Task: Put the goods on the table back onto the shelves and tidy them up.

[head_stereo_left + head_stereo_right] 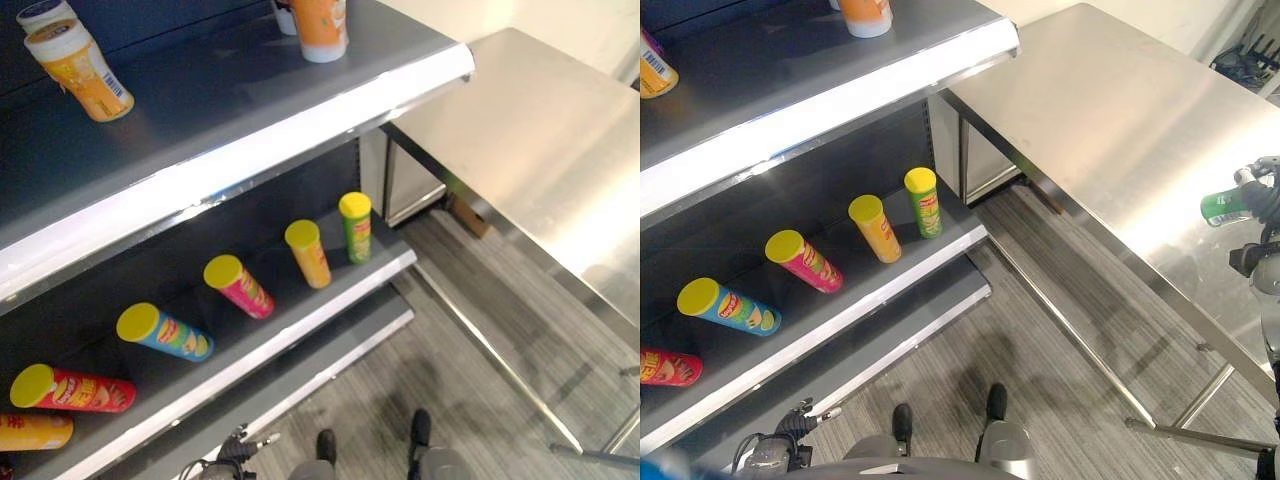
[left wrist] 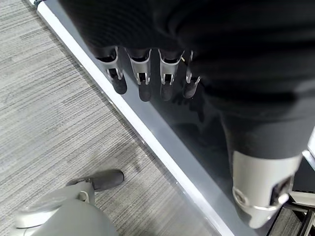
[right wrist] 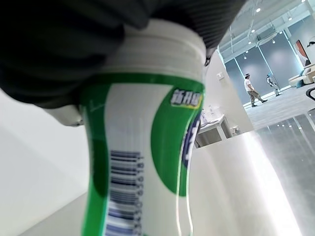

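Green-and-white plastic bottle (image 3: 142,162), cylindrical, gripped in right hand (image 1: 1265,195).

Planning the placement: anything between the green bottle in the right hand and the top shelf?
Nothing visible. The right hand holds the green bottle over the steel table; bare tabletop lies between it and the top shelf, which has open space.

Grey striped floor (image 1: 1040,330) fills the lower middle of the frame. A brushed steel surface (image 1: 1110,110) on thin metal legs occupies the upper right, catching bright glare. Dark grey shelves (image 1: 200,100) with pale front edges run along the left.
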Available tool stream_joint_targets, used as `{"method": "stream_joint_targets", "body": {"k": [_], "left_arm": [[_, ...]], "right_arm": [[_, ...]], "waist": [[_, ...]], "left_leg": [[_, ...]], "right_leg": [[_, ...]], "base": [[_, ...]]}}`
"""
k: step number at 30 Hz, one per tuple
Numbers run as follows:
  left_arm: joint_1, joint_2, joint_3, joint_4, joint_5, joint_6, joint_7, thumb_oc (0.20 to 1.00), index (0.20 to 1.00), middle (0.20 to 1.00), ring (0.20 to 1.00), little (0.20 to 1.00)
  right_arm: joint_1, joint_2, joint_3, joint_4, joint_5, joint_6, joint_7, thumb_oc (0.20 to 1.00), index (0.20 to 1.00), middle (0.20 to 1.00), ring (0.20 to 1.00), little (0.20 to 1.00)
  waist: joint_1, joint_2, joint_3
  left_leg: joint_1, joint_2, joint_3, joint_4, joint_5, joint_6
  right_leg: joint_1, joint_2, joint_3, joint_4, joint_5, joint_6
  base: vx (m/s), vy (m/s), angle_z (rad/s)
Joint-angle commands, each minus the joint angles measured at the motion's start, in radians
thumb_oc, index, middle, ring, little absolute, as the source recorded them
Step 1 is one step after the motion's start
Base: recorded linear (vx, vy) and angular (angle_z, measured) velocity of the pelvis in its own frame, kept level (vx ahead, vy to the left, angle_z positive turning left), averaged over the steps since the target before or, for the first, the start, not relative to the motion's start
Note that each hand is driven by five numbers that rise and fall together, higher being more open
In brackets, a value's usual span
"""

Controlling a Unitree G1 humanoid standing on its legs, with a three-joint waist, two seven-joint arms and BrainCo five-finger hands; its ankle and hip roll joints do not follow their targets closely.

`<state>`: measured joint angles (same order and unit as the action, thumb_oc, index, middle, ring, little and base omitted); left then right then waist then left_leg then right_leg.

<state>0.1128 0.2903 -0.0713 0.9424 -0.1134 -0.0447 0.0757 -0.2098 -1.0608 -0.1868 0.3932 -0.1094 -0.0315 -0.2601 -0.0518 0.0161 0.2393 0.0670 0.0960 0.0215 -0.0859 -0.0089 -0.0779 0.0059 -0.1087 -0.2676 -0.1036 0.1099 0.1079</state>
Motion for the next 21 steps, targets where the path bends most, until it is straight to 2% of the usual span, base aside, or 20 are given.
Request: {"method": "stream_joint_targets", "body": {"k": [1, 15, 21], "left_arm": [[-0.023, 0.056, -0.029, 0.027, -0.006, -0.017, 0.014, 1.000, 1.000, 1.000, 1.000, 1.000], [-0.023, 0.080, -0.010, 0.020, -0.014, -0.027, 0.002, 1.000, 1.000, 1.000, 1.000, 1.000], [-0.024, 0.090, 0.002, 0.016, -0.035, -0.033, -0.004, 1.000, 1.000, 1.000, 1.000, 1.000]], "right_arm": [[-0.030, -0.076, -0.020, -0.057, 0.000, -0.042, -0.034, 0.200, 0.200, 0.200, 0.200, 0.200], [-0.045, -0.201, -0.067, -0.209, 0.070, -0.116, 0.015, 0.200, 0.200, 0.200, 0.200, 0.200], [-0.098, -0.252, -0.063, -0.261, 0.148, -0.168, 0.037, 0.200, 0.200, 0.200, 0.200, 0.200]], "waist": [[0.019, -0.053, -0.045], [0.027, -0.070, -0.064], [0.050, -0.081, -0.065]], "left_leg": [[-0.008, 0.055, 0.015, 0.054, -0.060, -0.061], [-0.004, 0.076, -0.010, 0.064, -0.058, -0.078], [-0.030, 0.102, -0.071, 0.087, -0.037, -0.110]], "right_leg": [[0.050, -0.015, -0.018, 0.047, -0.194, 0.046], [0.073, -0.001, -0.038, 0.071, -0.230, 0.029], [0.093, 0.035, -0.069, 0.078, -0.267, -0.006]], "base": [[0.00, 0.000, 0.00], [-0.01, -0.033, 0.06], [-0.03, -0.125, 0.27]]}}
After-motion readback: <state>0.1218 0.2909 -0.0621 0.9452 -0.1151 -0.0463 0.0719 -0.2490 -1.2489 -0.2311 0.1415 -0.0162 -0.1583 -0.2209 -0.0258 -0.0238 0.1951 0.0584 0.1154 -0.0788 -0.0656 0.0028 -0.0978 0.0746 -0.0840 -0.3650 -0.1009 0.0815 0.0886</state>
